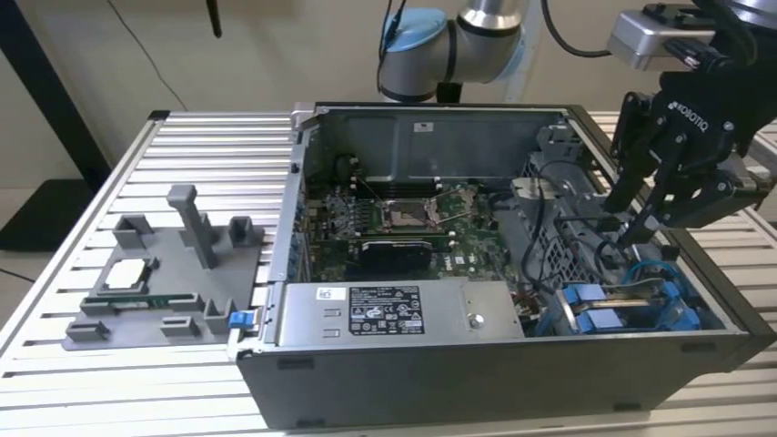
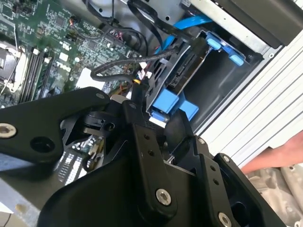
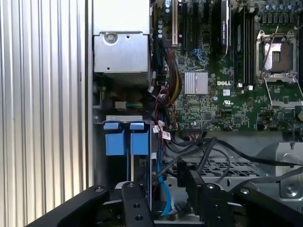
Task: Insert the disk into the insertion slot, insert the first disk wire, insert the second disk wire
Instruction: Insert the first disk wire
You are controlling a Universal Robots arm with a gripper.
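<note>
The disk point(image 2: 188, 72) stands on edge inside the insertion slot point(image 1: 680, 320), its blue carrier tabs point(image 3: 123, 142) showing at the case's front right corner in the exterior view. My gripper point(image 1: 631, 234) hangs just above that bay, its black fingers point(image 2: 138, 124) drawn together. It looks shut on the connector point(image 2: 138, 87) of a black disk wire point(image 2: 111, 68) that loops back toward the motherboard. In the first wrist view the gripper point(image 3: 165, 187) is over the bay's edge, beside a blue cable point(image 3: 163, 198).
The open computer case point(image 1: 486, 382) lies on a slatted metal table point(image 1: 73, 382). Inside are the motherboard point(image 1: 401, 218) and the grey power-supply box point(image 1: 388, 314). A grey fixture point(image 1: 170, 273) with parts stands at the exterior view's left. A person's hand point(image 2: 279, 153) rests beyond the case wall.
</note>
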